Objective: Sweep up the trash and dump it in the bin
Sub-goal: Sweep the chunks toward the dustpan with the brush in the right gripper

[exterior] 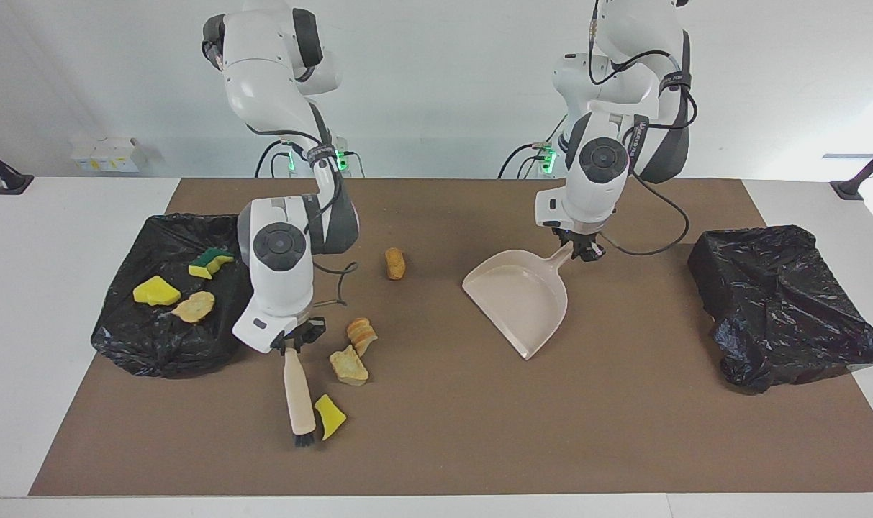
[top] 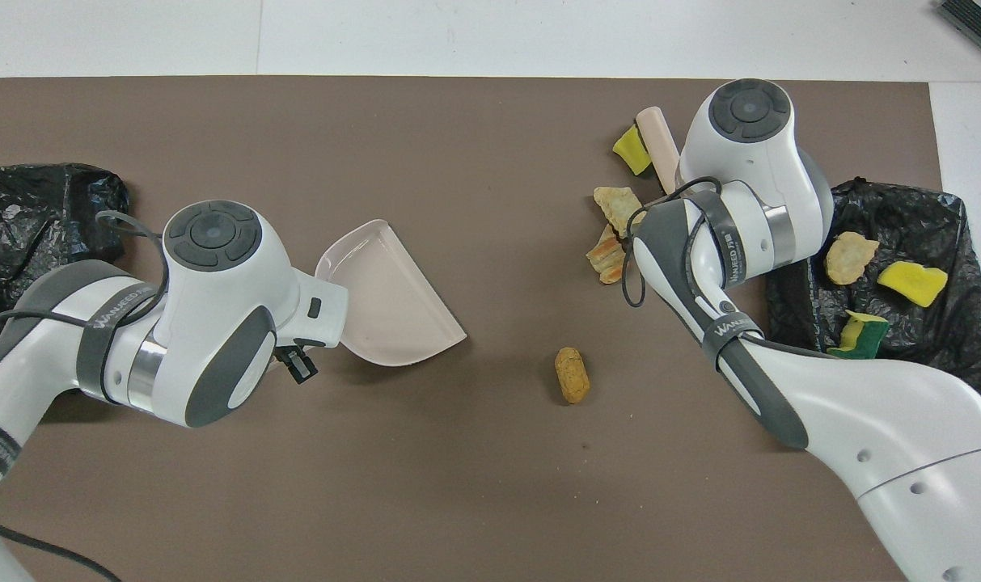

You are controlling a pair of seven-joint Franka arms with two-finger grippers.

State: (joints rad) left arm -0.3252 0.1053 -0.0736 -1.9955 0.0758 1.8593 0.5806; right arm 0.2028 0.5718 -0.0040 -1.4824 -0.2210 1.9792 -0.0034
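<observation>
Beige brush [exterior: 299,400] hangs clamped in the right gripper [exterior: 292,347], bristles on the bench [exterior: 623,432] touching a yellow sponge scrap [exterior: 329,415]. We note the left gripper [exterior: 582,248] closed on the dustpan [exterior: 519,296] handle. Three trash pieces lie in the black bin bag [exterior: 166,345].

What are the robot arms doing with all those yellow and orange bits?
They are cleaning up. The right end effector is shut on a brush, its bristles beside a yellow sponge piece. The left end effector is shut on the handle of a dustpan, which has nothing in it. Four scraps lie on the brown mat, not yet swept. Three more scraps sit on the black bin bag at the right arm's end.
</observation>
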